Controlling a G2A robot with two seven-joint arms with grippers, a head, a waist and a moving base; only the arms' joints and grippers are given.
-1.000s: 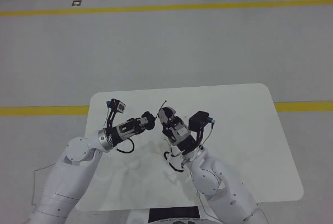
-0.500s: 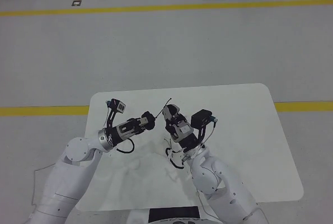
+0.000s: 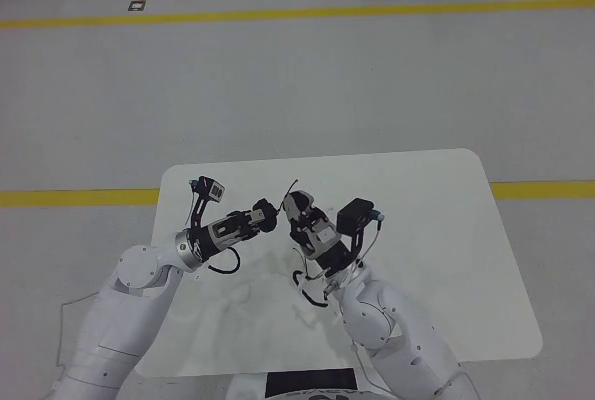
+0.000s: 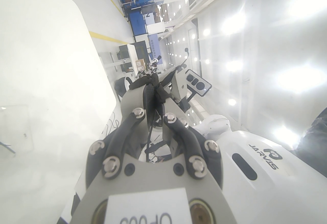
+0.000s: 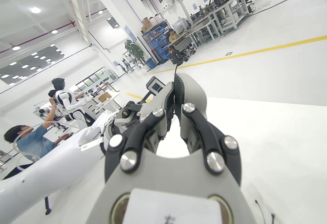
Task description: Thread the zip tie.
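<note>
Pinching the zip tie [image 5: 176, 68] between closed jaws, the right gripper [image 5: 175, 87] hangs above the white table [image 3: 437, 260], over its middle and a little toward the far left corner. A short black end of the tie sticks out sideways at the fingertips, across the gripper's own long axis, pointing toward the table's far edge. The tip looks slightly thickened; whether that is the head, I cannot tell.

The left gripper [image 4: 150, 93] sits just beside it, on the side of the table's left edge, its tips almost touching the right one's. Its jaws are pressed together too, with a thin black strand running back between them, which I take to be the tie's other end.

Judging from this, both ends are in hand and threading has not been made. The coming move turns on lining up the left-held end with the protruding end, which lies just across and slightly farther out. The right arm is the one moving to close that gap.
</note>
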